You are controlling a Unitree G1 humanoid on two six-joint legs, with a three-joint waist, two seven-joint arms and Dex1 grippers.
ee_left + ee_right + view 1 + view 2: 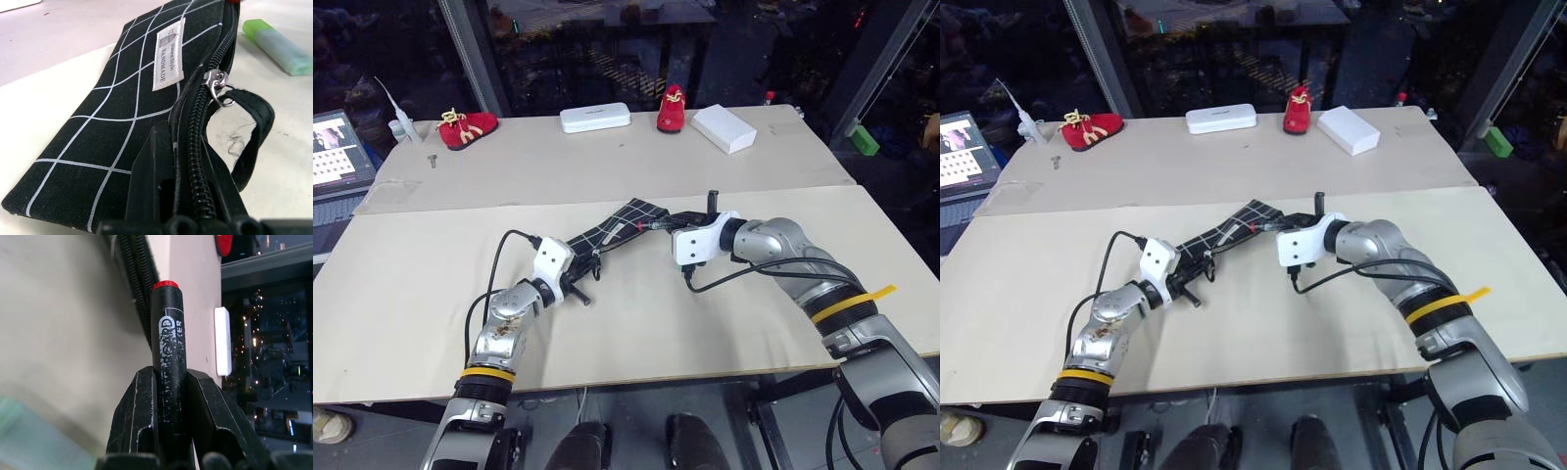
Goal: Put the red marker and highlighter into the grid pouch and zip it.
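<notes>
left gripper (pixel 579 277) clamped on grid pouch (pixel 617 230) edge | right gripper (pixel 168 382) gripping red marker (pixel 167 333), not in yet | highlighter (pixel 279 46) lying on surface | zip open, zipping left

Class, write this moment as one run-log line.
left gripper: shut on grid pouch | right gripper: shut on red marker at pouch mouth | highlighter: on table, outside pouch
</notes>
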